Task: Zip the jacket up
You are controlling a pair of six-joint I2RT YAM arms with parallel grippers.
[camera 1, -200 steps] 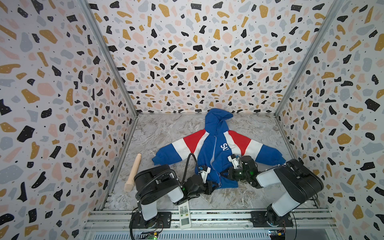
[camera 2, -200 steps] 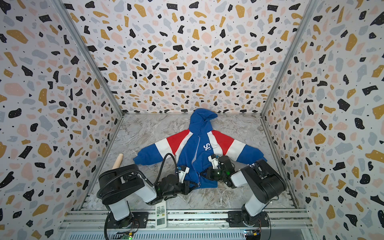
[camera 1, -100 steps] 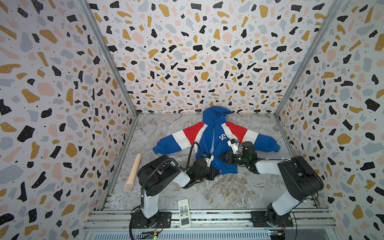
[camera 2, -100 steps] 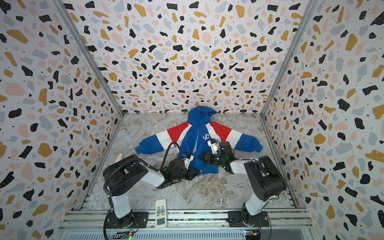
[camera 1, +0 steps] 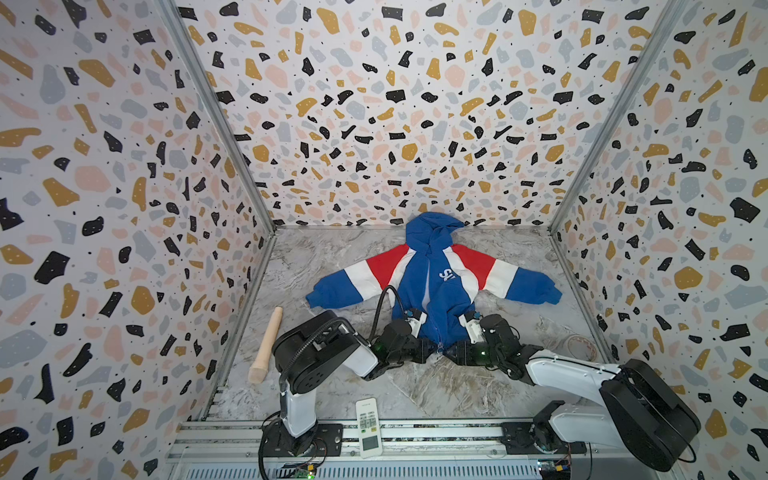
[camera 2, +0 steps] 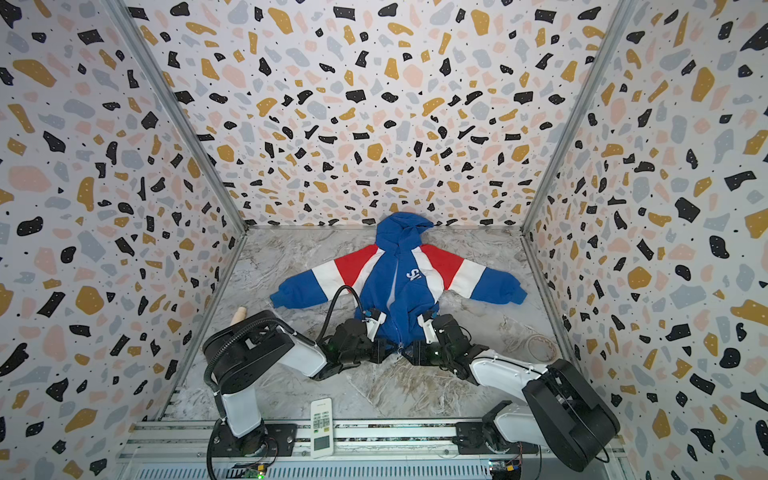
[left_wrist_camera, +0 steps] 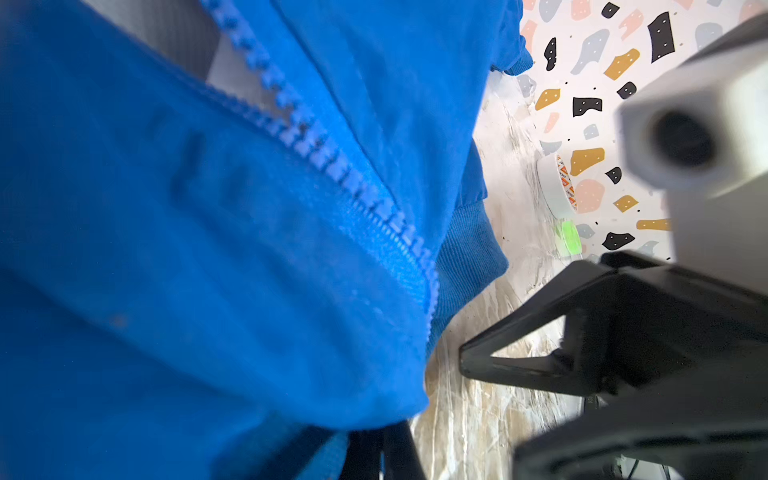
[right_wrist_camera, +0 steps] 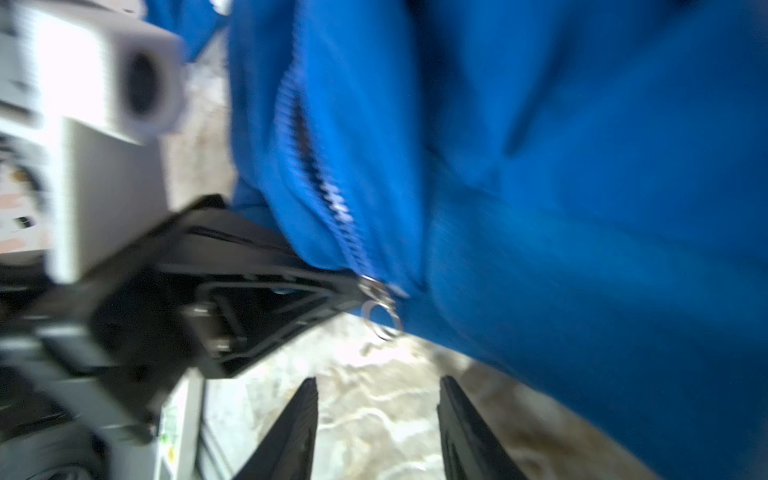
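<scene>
At far left a wooden handle [camera 1: 266, 345] lies on the marbled floor [camera 1: 415, 390]. Right of it the left gripper [camera 1: 430, 351] is pinched closed on the hem of the jacket [camera 1: 432, 286], just beside the zip. The jacket lies flat mid-floor, with a royal blue body and hood, sleeves banded red, white, then blue, and white chest lettering. Its long axis runs from the hem at the grippers to the hood, which points at the back wall; the sleeves spread sideways. The zip gapes above its ring pull [right_wrist_camera: 382, 318], down at the hem. The right gripper [right_wrist_camera: 378, 388] hovers just beside that pull, fingers apart and holding nothing. Far right lies a roll of tape [camera 1: 575, 347].
</scene>
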